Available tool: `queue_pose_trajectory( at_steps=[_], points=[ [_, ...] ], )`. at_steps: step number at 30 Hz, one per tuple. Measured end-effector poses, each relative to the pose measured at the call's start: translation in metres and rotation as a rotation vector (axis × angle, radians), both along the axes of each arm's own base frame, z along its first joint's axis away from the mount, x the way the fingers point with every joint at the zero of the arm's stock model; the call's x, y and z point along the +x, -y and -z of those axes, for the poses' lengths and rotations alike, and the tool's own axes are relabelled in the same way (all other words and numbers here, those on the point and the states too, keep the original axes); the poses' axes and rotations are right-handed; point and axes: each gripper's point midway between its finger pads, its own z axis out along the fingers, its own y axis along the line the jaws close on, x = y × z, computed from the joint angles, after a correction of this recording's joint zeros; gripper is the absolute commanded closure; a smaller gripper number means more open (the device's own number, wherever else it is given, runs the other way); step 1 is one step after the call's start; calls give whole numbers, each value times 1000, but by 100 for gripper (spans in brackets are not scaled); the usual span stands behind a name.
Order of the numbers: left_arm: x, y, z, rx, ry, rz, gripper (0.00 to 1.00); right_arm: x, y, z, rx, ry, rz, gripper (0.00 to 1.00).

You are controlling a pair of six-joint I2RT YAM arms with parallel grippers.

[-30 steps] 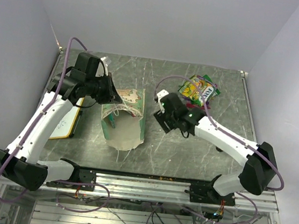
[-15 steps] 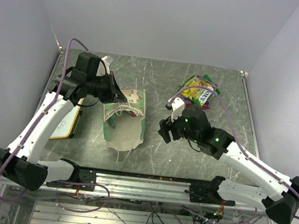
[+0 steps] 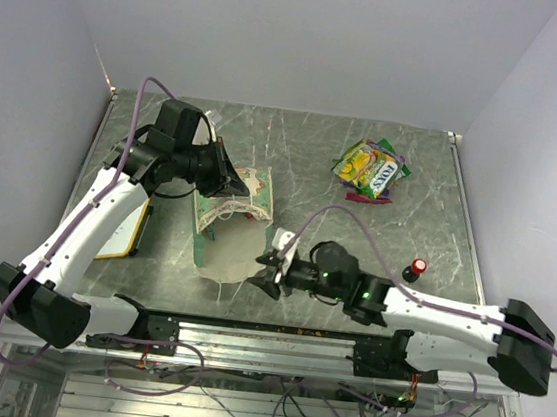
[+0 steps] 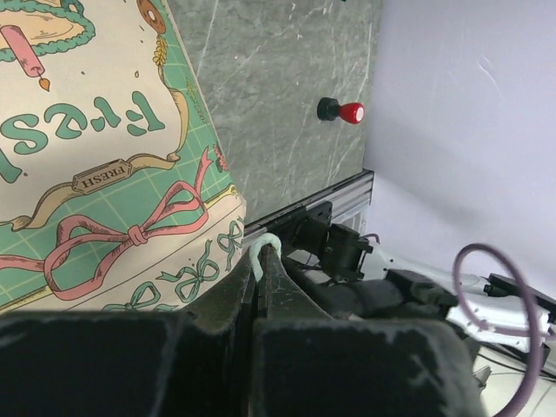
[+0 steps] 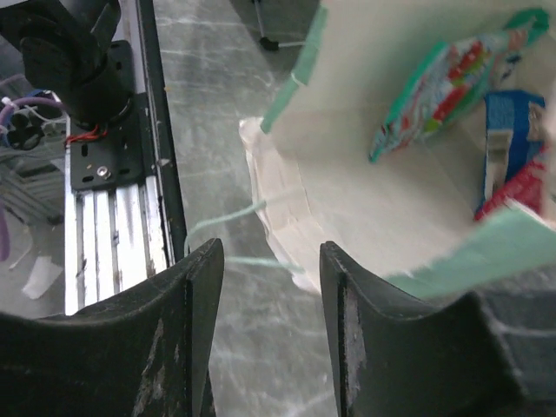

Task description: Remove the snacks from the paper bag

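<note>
The bag lies on its side on the table, at about 9 o'clock from the table's middle. Its mouth is open toward 6 o'clock. It is mint-green paper with a cream printed front bearing a pink ribbon bow and green lettering, and it is tan inside. Thin pale string handles trail from the rim.

The left gripper is at the bag's 12 o'clock end. Its jaws are pressed together, pinching a pale string handle of the bag.

The right gripper sits low at about 4 o'clock from the bag's mouth and points into it. Its jaws stand parted with nothing between them, just short of the rim.

Loose packets, yellow-green and pink-purple, lie heaped at 1 o'clock on the table, well apart from the bag. Inside the bag a teal-red packet lies on the tan paper, with a blue packet beside it.

A red-topped button stands at 4 o'clock.
</note>
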Motion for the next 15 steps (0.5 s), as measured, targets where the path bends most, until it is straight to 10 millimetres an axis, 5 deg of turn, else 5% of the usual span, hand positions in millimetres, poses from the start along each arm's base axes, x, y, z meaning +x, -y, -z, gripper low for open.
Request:
queue_pose_trajectory(
  at_steps=[8, 15],
  points=[
    [1, 6, -11, -6, -4, 7, 93, 1, -53, 23, 5, 140, 41, 67],
    [-3, 8, -17, -1, 7, 48, 93, 28, -86, 28, 14, 203, 227, 72]
  ],
)
